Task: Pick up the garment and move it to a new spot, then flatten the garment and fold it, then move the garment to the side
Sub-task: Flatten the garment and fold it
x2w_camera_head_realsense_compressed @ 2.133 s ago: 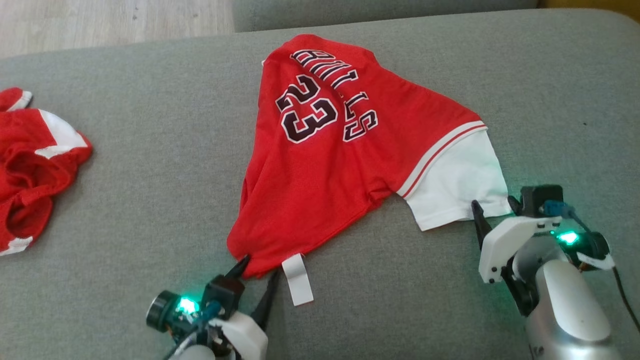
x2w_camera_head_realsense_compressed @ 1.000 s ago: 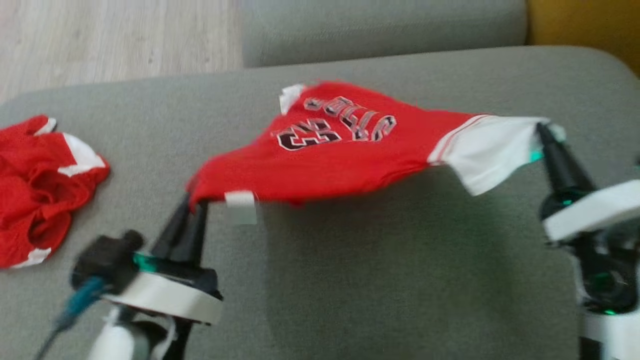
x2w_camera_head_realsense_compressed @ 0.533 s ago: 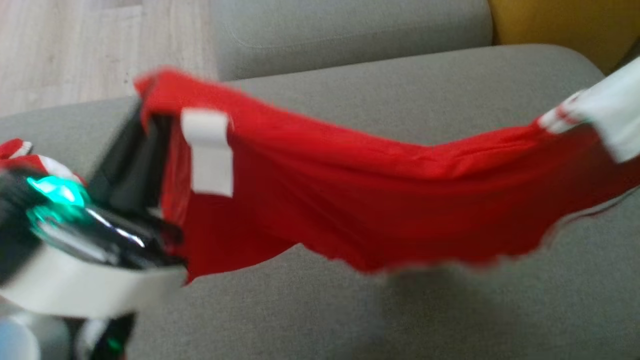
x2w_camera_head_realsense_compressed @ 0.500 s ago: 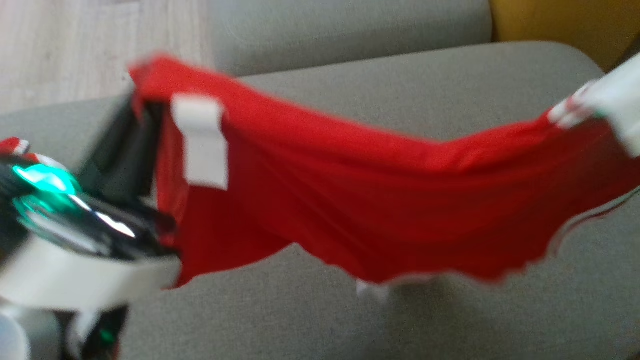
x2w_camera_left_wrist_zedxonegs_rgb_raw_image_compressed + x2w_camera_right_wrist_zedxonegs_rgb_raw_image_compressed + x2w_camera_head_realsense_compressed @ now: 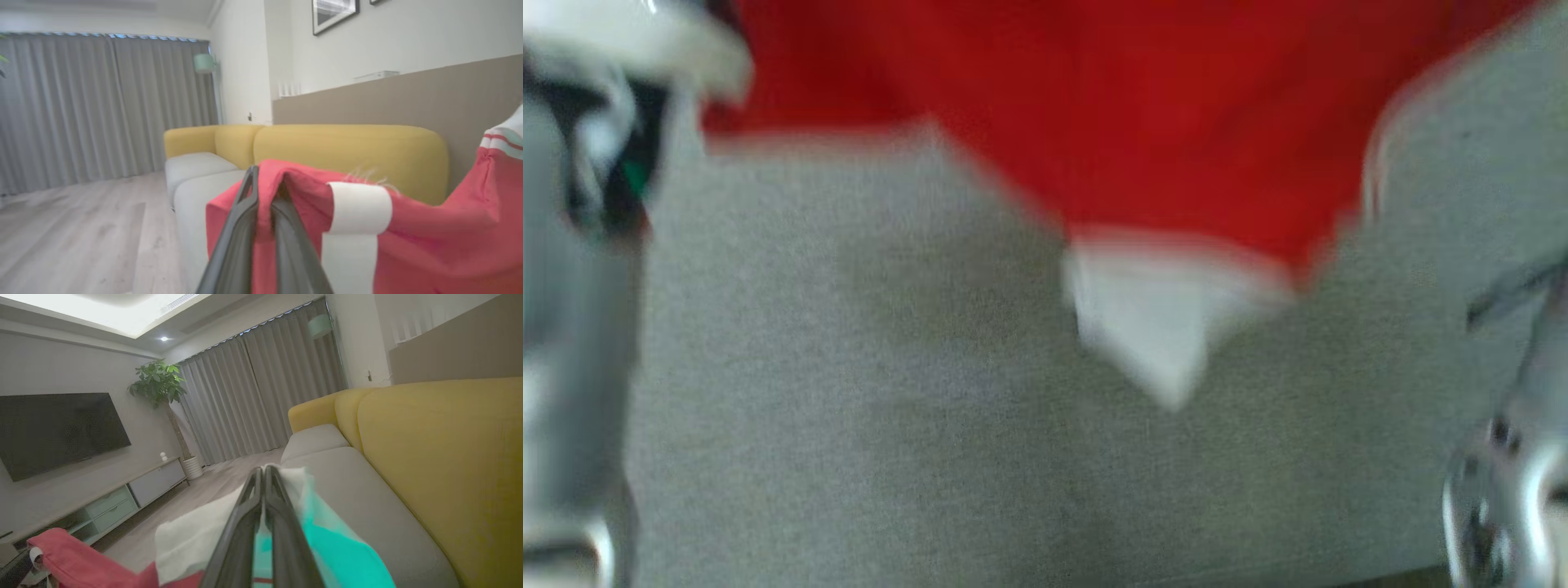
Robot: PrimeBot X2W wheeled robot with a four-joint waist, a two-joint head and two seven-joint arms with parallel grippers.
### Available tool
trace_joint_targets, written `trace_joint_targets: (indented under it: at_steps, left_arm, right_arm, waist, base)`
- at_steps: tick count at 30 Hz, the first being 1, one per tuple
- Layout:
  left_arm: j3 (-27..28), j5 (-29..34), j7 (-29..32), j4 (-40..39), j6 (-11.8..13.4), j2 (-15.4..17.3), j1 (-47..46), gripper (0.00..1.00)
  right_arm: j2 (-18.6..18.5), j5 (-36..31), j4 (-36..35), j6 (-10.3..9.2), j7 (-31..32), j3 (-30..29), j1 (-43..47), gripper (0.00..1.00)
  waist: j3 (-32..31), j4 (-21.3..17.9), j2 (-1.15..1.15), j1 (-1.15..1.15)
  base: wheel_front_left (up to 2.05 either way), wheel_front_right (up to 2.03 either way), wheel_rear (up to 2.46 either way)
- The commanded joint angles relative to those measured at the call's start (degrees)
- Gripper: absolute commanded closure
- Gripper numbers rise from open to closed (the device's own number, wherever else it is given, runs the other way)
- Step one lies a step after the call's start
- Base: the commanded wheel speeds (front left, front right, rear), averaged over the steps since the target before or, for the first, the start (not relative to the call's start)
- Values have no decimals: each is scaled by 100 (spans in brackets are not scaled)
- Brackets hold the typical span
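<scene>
The garment [image 5: 1094,106], a red jersey with white sleeves, hangs stretched in the air above the grey cushion, and one white sleeve [image 5: 1160,327] dangles from its lower edge. The head view is badly blurred. In the left wrist view my left gripper [image 5: 264,188] is shut on the red hem [image 5: 429,245], right beside a white label [image 5: 353,208]. In the right wrist view my right gripper [image 5: 263,471] is shut on the other white sleeve [image 5: 192,539], and the red body [image 5: 77,559] trails away to the lower left.
The grey sofa seat [image 5: 849,408] lies under the hanging jersey. My pale left forearm [image 5: 572,286] stands at the left edge and the right arm [image 5: 1503,490] at the lower right. A yellow sofa back [image 5: 347,151], wooden floor [image 5: 81,228] and a TV [image 5: 57,428] surround the spot.
The jersey, which lay flat on the cushion, has been lifted clear and hangs between both raised grippers. The head camera has also shifted, so the jersey now sits at the picture's top.
</scene>
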Motion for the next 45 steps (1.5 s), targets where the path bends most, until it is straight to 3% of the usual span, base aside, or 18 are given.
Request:
trace_joint_targets:
  at_steps: [1,6,10,15,19,27,30,34,35,43,45]
  left_arm:
    - [224,114,-166,-27,-6,284,-529,100]
    - [111,507,-1320,1507,-16,192,-1838,100]
    - [-171,746,-2072,2418,-26,124,-2464,100]
    - [-404,693,-2788,3279,-33,19,-2336,100]
    - [-719,426,-3069,3475,-37,69,-1422,100]
    - [-1116,137,-3164,2553,-35,349,820,100]
    - [-1228,96,-3023,1984,74,492,1730,100]
    - [-1272,70,-2814,1131,454,696,2939,100]
    - [-1272,70,-2814,1131,454,696,2939,100]
    - [-1306,79,-2292,-604,1484,1128,5542,100]
    - [-1301,0,-2180,-960,1635,1172,5968,100]
  right_arm:
    - [-5,-97,-58,45,-131,134,-444,100]
    - [-5,-296,1234,45,-1144,264,-1747,100]
    - [-5,-226,1878,45,-1715,381,-2179,100]
    - [-5,-74,2289,45,-2168,554,-1599,100]
    - [-5,132,2007,45,-2457,605,-399,100]
    - [-5,502,788,45,-2637,352,1769,100]
    - [-5,446,254,45,-2516,215,2707,100]
    - [-5,430,-379,45,-2192,88,4071,100]
    - [-5,430,-379,45,-2192,88,4071,100]
    - [-5,576,-1045,45,-1971,44,6115,100]
    - [-5,581,-1142,45,-1949,92,6421,100]
  waist:
    - [419,60,0,-2]
    - [754,87,0,-2]
    - [941,81,0,-2]
    - [1022,28,0,-2]
    - [1018,-20,0,-2]
    - [680,55,0,-2]
    - [451,145,0,-2]
    - [99,176,0,-2]
    - [99,176,0,-2]
    - [-105,-35,0,-2]
    - [-79,-35,0,-2]
  base:
    - [0,0,0]
    - [0,0,0]
    - [0,0,0]
    - [0,0,0]
    - [0,0,0]
    - [0,0,0]
    - [0,0,0]
    - [0,0,0]
    - [0,0,0]
    - [0,0,0]
    - [0,0,0]
